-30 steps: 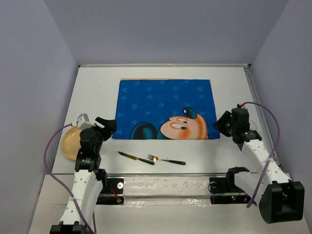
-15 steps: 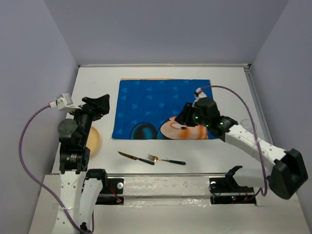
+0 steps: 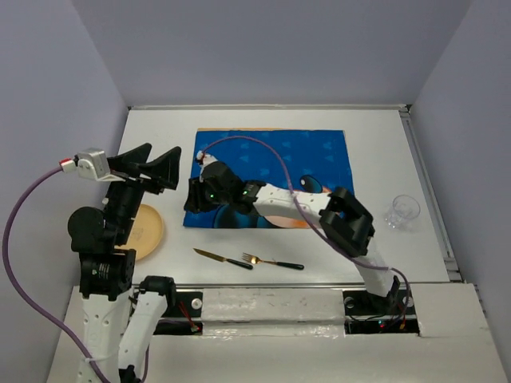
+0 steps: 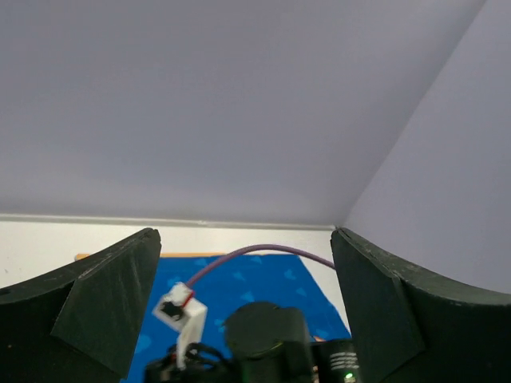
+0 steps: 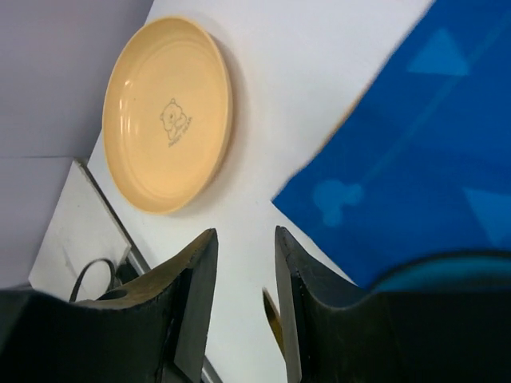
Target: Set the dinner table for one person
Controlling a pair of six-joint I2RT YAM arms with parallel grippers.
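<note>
Roughly, left to right. Left gripper (image 3: 162,155) is raised high above the dinner table (image 3: 160,132); the wrist view shows its fingers (image 4: 96,303) wide apart with nothing between them. The yellow plate (image 3: 145,231) lies on bare tabletop just left of the blue mat (image 3: 271,159), off it. The right arm is stretched across the mat, right gripper (image 3: 194,196) low at the mat's near-left corner; its fingers (image 5: 196,295) stand narrowly apart, holding nothing. Knife (image 3: 222,258) and fork (image 3: 273,261) lie end to end on the table just near of the mat. Glass (image 3: 402,211) stands well to the right, apart from everything.

Judgement: early stage. Only the mat looks placed. Plate, knife, fork and glass all remain to be put in position.
</note>
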